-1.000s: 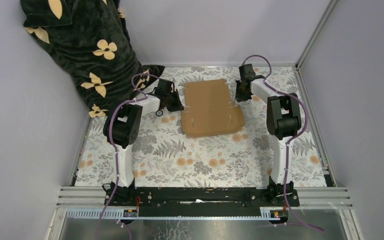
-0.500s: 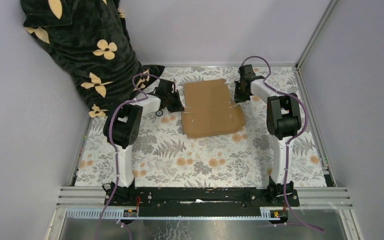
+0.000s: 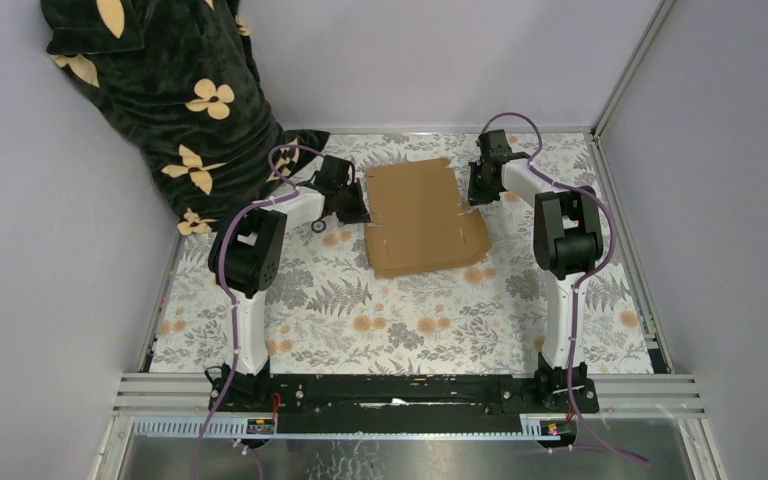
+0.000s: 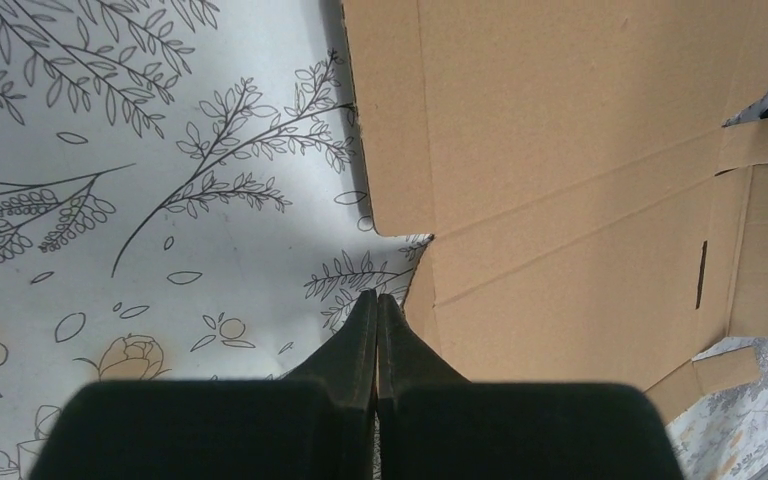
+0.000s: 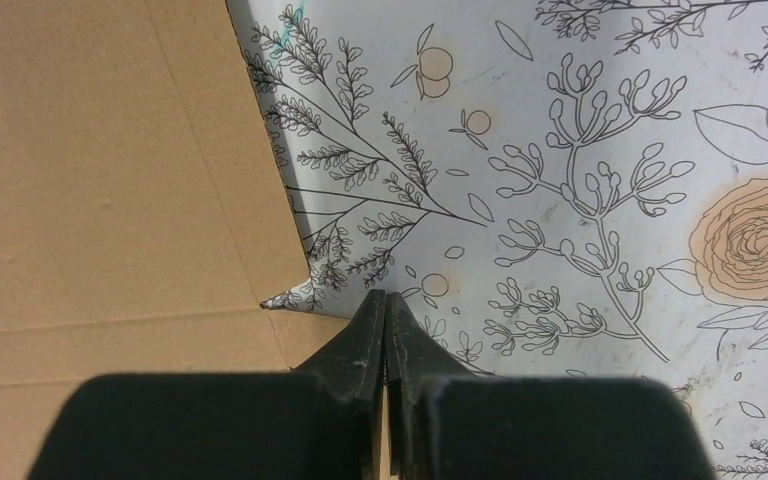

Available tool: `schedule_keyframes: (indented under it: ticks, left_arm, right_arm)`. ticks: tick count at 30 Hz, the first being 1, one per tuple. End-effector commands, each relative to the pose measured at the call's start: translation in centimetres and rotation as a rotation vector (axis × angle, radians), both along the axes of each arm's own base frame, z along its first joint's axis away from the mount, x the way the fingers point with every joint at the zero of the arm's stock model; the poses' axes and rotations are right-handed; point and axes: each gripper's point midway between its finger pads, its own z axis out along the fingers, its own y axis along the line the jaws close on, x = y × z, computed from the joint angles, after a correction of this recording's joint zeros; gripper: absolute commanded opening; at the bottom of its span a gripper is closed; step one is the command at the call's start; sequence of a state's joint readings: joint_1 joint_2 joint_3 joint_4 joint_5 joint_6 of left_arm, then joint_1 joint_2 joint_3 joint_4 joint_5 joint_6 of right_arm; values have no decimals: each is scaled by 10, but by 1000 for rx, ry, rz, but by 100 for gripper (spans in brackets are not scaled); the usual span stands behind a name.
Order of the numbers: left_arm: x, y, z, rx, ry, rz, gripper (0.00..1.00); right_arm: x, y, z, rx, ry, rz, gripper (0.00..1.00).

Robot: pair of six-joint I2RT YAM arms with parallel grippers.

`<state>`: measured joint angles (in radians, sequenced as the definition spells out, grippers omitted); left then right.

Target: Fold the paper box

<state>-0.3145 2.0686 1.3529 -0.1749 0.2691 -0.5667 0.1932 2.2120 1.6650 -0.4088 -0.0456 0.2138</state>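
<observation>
Both pairs of fingers are pinched fully shut with nothing in them. My left gripper has its tips right at a notch in the flat brown corrugated cardboard paper box, which spreads ahead and to their right. My right gripper mirrors that, cardboard to its left. I'm guessing shut tips make good wedges for getting under the side flaps, though I can't tell if they're actually touching.

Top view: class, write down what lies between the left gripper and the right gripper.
The paper box, a brown cardboard sheet, fills the stretch between the left gripper and the right gripper; the top view shows it.
</observation>
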Motion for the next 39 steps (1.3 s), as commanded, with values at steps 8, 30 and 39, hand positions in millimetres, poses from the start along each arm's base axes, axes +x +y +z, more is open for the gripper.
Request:
schedule_keyframes:
  ticks: [8,30,39]
  left_arm:
    - [12,-10,20,-7,-41,-6,0]
    - [12,-19,21,4,-43,-21,0]
    - [8,-23,16,7,-33,-32,0]
  right_arm:
    - [-4,11,31,53,-43,27,3]
    - [-14,40,54,74,-69,86,3]
    - [-19,52,56,81,-68,116,3]
